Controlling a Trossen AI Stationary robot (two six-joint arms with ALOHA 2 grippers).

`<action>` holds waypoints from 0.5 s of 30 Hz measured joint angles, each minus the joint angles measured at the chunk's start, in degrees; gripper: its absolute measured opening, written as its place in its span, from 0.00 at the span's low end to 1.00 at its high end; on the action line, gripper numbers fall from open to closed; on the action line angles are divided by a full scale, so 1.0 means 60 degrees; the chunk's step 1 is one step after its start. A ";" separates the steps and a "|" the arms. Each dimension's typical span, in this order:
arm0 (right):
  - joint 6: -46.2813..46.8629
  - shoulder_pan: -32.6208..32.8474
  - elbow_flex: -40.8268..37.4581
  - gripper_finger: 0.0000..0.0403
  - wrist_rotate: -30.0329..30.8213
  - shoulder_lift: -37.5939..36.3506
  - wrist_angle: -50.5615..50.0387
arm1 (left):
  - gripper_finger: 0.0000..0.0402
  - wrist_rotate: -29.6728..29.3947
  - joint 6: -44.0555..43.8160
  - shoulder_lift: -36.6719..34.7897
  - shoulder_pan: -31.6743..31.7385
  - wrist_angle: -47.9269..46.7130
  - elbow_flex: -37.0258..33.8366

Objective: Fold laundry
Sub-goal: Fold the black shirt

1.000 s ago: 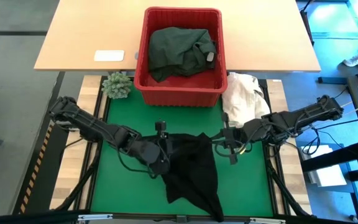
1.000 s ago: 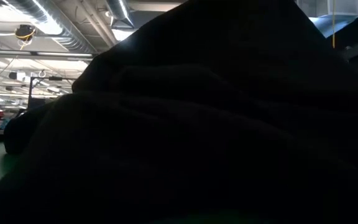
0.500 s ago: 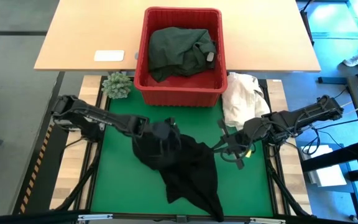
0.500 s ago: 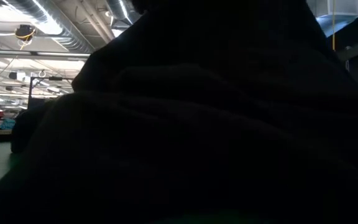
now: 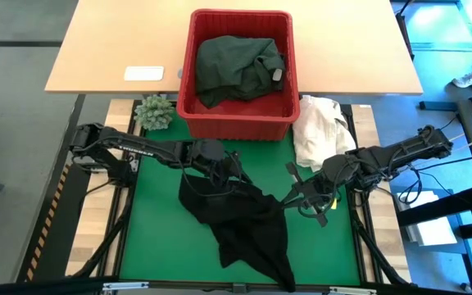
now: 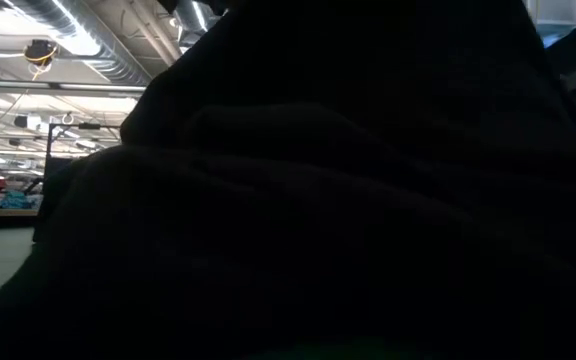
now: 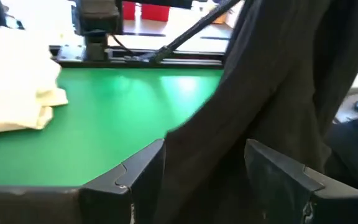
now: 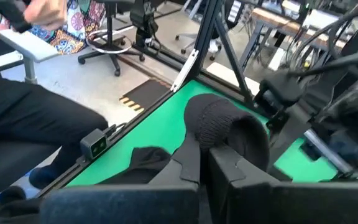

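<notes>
A black garment [image 5: 248,225] lies crumpled on the green mat [image 5: 150,238] and fills the low view [image 6: 348,220]. My right gripper [image 5: 300,199] is shut on its right-hand end, above the mat's right part. My left gripper [image 5: 222,168] stands open at the garment's far left part. A hanging fold of the black cloth [image 7: 229,124] passes between its two fingers. A dark green garment [image 5: 238,64] lies in the red basket [image 5: 188,106] on the far side. My left gripper [image 7: 204,149] has the black fold between its open fingers, coming at it nearly level from the table's left; I cannot tell whether the cloth rests on them. My right gripper [image 8: 204,149] pinches a ribbed, rounded end of the garment [image 8: 221,121] between its shut fingers, which slant slightly down from the table's right. That end bulges up past the fingertips, and the rest trails down onto the mat.
A cream-white cloth heap [image 5: 318,131] lies at the mat's far right corner. A small green plant [image 5: 154,111] stands at its far left corner. A white flat object [image 5: 143,73] lies on the wooden table. A person in dark clothes [image 8: 23,118] is beside the table.
My left gripper has gone toward the table's far edge and a little right, turning as it went. The garment's far left part has been drawn out leftward on the mat, while its near end stayed put. My right gripper has turned in place.
</notes>
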 joint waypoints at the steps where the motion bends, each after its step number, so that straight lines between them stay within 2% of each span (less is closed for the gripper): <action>1: -0.0098 0.0000 0.0000 0.00 -0.0001 0.0000 0.0100 | 0.53 0.0040 0.0011 0.0095 0.0004 0.0113 0.0002; 5: -0.0258 0.0000 0.0003 0.01 -0.0079 0.0018 0.0587 | 0.53 0.0442 0.0001 0.0531 -0.0006 0.0398 -0.0004; 12: -0.0433 -0.0004 0.0007 0.01 -0.0087 0.0102 0.0643 | 0.53 0.2115 -0.0060 0.1242 -0.0106 0.1443 -0.0004; 15: -0.0437 -0.0004 0.0007 0.01 -0.0035 0.0102 0.0471 | 0.50 0.2494 0.0009 0.1284 -0.0276 0.1510 -0.0004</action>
